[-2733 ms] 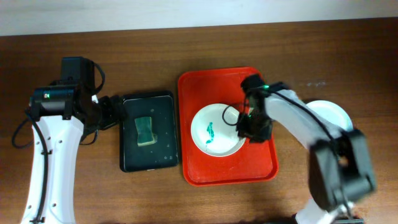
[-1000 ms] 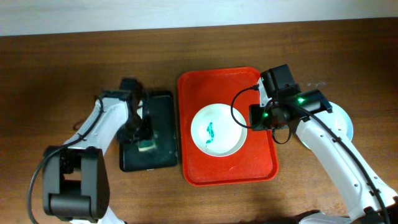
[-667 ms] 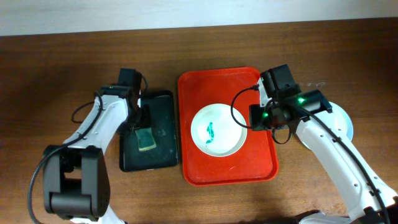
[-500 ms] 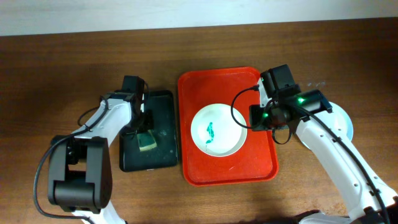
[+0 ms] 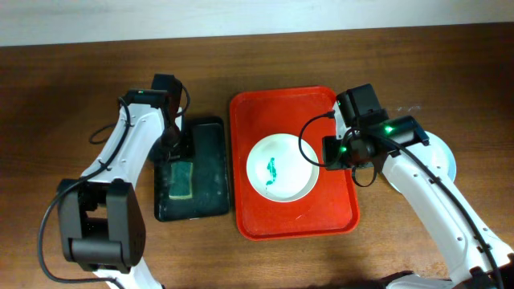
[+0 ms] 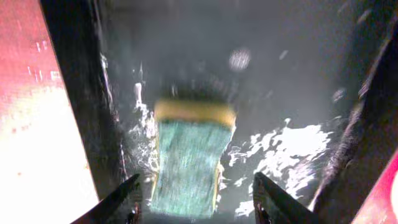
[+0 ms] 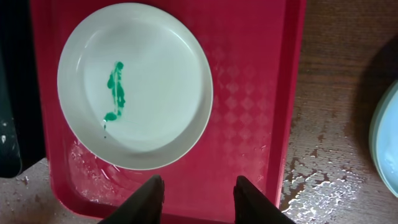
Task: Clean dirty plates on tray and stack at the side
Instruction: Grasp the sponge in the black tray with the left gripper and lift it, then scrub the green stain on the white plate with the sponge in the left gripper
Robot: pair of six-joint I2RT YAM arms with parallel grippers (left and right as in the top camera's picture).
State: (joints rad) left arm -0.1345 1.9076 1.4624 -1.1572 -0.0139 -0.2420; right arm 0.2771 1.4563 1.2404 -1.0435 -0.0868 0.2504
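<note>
The white plate (image 5: 281, 168) has a green smear and sits in the red tray (image 5: 257, 225). Both claws are open: the right gripper (image 7: 199, 200) above the tray, the left gripper (image 6: 199, 202) above the green sponge (image 6: 186, 162). The brown table (image 7: 323, 155) is wet.

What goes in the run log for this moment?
left fingers open over sponge in black tray | right fingers open over red tray | white plate on it, smeared

The left gripper (image 6: 200, 198) is hovering at nine o'clock, jaws parted; the right gripper (image 7: 198, 198) is hovering at three o'clock, jaws parted.
</note>
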